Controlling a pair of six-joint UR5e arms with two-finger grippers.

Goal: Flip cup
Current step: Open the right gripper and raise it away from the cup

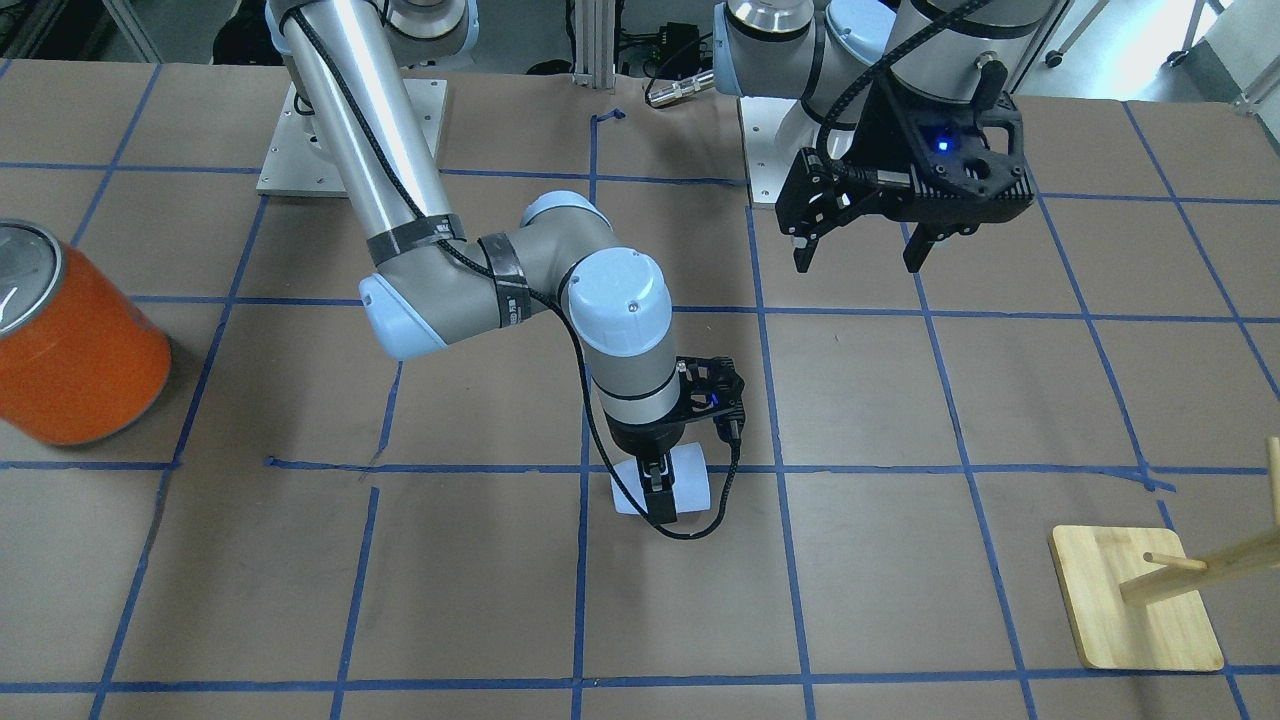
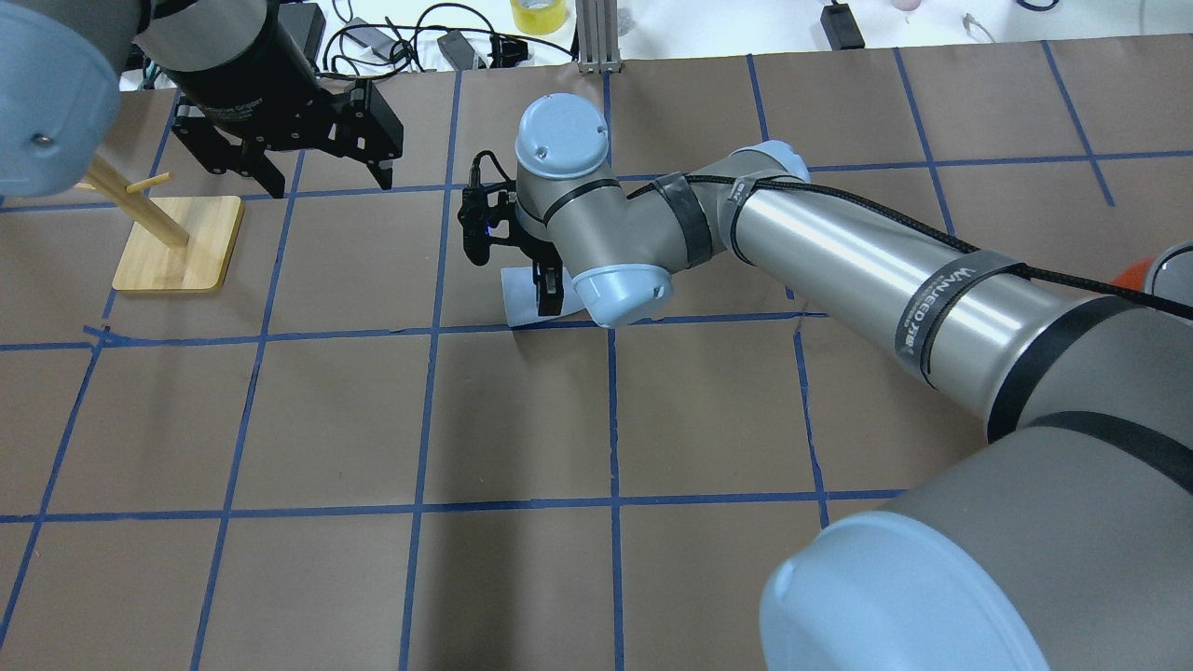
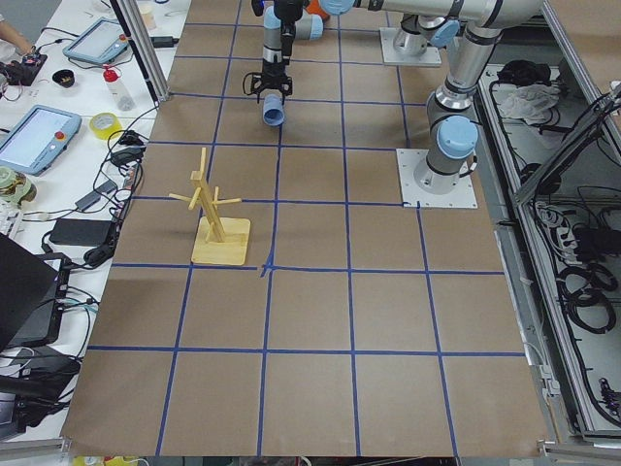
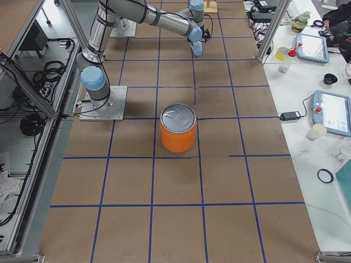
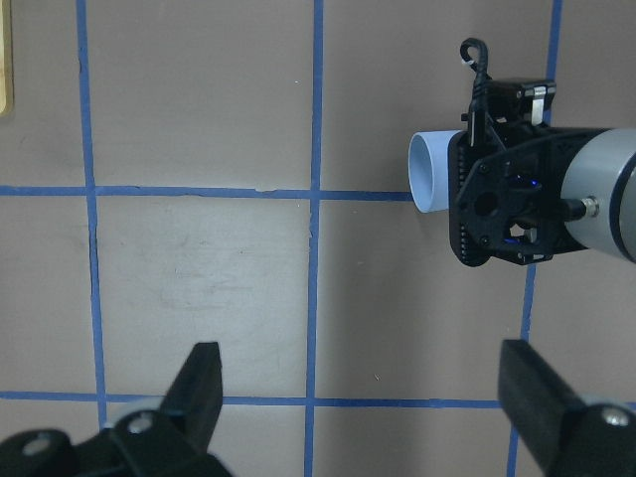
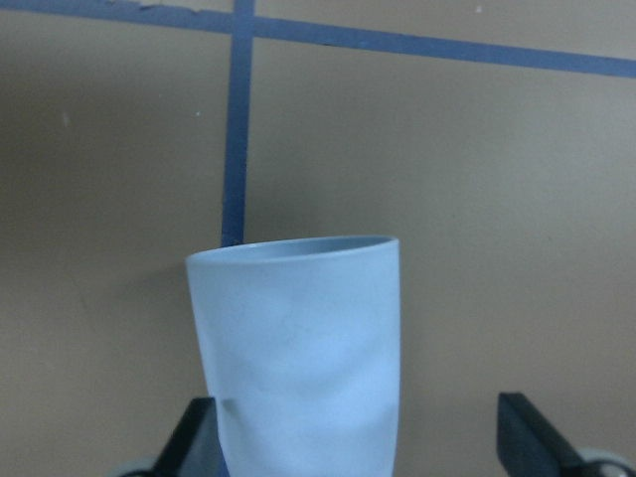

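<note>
1 cup (image 1: 690,484) lying sideways | 1 right gripper (image 6: 348,447) spread around it | 1 left gripper (image 1: 858,262) spread, aloft | 1 orange can (image 4: 177,134) | 1 wooden rack (image 3: 215,218)

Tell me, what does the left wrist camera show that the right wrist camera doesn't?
Left wrist view only: the right hand seen whole from outside, over the cup, whose open mouth shows; also the left hand, open. Right wrist view only: the cup's side close up, between the right hand's spread fingers. Both: the cup and the brown table with blue tape lines.
</note>
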